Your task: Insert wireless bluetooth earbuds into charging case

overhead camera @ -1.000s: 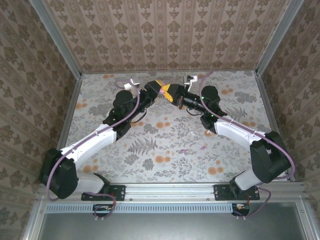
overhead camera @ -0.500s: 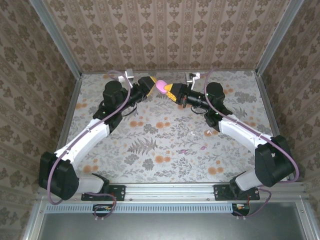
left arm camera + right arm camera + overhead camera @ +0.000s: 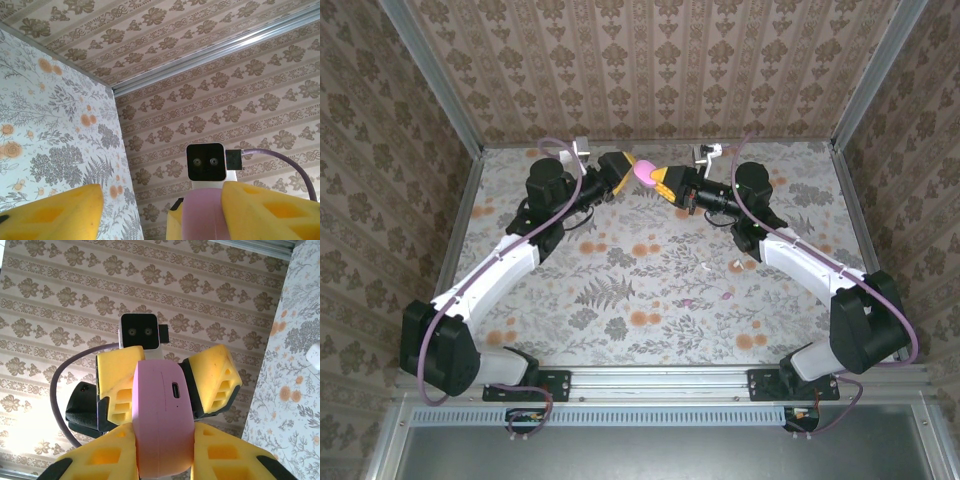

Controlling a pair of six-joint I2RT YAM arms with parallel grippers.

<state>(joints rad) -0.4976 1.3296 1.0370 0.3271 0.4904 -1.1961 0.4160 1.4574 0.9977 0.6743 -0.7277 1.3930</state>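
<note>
**Pink case held aloft between two arms, earbuds down on the counter**

The right gripper (image 3: 165,440) pinches the pink charging case (image 3: 162,410) by its near end and holds it in the air over the far part of the counter (image 3: 570,310). The left gripper (image 3: 160,205) faces it, fingers spread around the case's other end. One finger lies just beside the pink shell and the other stands clear of it. The lid looks closed, though the seam is hard to read. On the counter, well apart from both grippers, lie a white earbud (image 3: 708,266) and a pale pink earbud (image 3: 727,294).

The step in hand looks like opening or re-gripping the case. The right pinch should not slacken. The left fingers should close squarely on the lid half, off the seam, and lever gently so the smooth shell cannot squirt out.
</note>
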